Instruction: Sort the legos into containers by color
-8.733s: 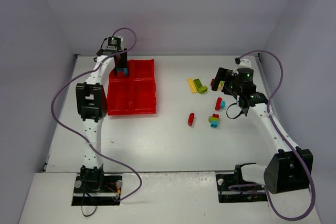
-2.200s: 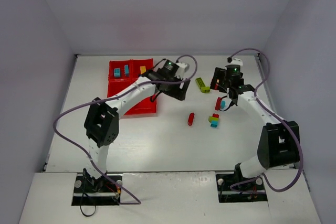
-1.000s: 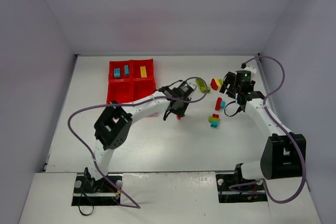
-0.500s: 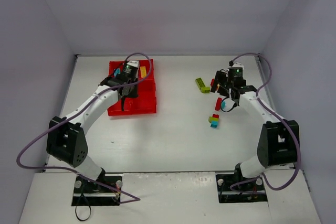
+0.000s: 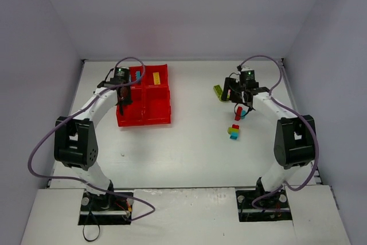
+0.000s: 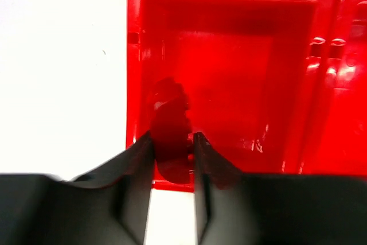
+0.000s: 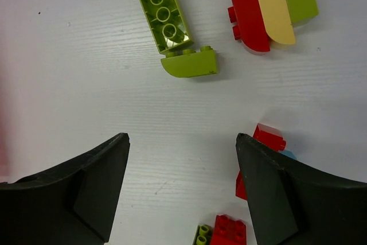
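Your left gripper (image 6: 171, 148) pinches a dark red lego (image 6: 171, 124) over a left compartment of the red tray (image 6: 229, 4), a grip its wrist view reveals. Your right gripper (image 7: 182, 142) hangs wide open above the surface (image 7: 86, 84) near green legos (image 7: 163, 20). Overhead, a blue lego (image 5: 137, 76) and yellow lego (image 5: 156, 77) lie in the far compartments.

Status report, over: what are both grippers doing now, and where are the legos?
Left gripper shut on red brick, over a tray compartment. Right gripper open above table, green brick ahead. Nothing blocking.
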